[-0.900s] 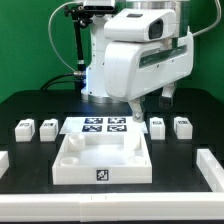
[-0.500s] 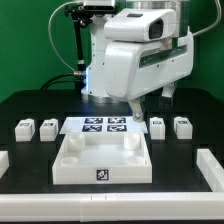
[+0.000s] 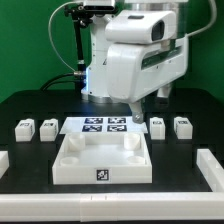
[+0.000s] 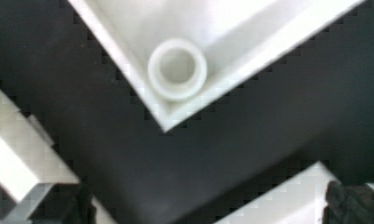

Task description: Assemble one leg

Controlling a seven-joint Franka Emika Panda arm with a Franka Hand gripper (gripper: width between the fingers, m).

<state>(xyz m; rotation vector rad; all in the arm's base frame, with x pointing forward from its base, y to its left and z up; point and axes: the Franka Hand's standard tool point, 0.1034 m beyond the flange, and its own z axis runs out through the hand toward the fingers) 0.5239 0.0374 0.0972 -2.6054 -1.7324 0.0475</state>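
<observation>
Four small white legs with tags stand on the black table, two at the exterior view's left [image 3: 23, 127] [image 3: 47, 127] and two at its right [image 3: 157, 126] [image 3: 181, 126]. The large white tray [image 3: 70, 165] lies in the middle front. My gripper [image 3: 135, 110] hangs above the tray's front right corner, left of the nearer right leg and touching nothing. In the wrist view the gripper [image 4: 202, 205] is open and empty, with dark fingertips [image 4: 38, 205] at both edges. The tray's corner [image 4: 255, 40] with its round socket [image 4: 177, 68] lies below it.
The marker board [image 3: 105, 126] lies flat behind the tray. White rails line the table's front [image 3: 110, 200], left [image 3: 4, 158] and right [image 3: 208, 165] edges. The arm's white body [image 3: 140, 60] fills the space behind the marker board.
The arm has shifted slightly toward the exterior view's left. The legs and the tray have not moved.
</observation>
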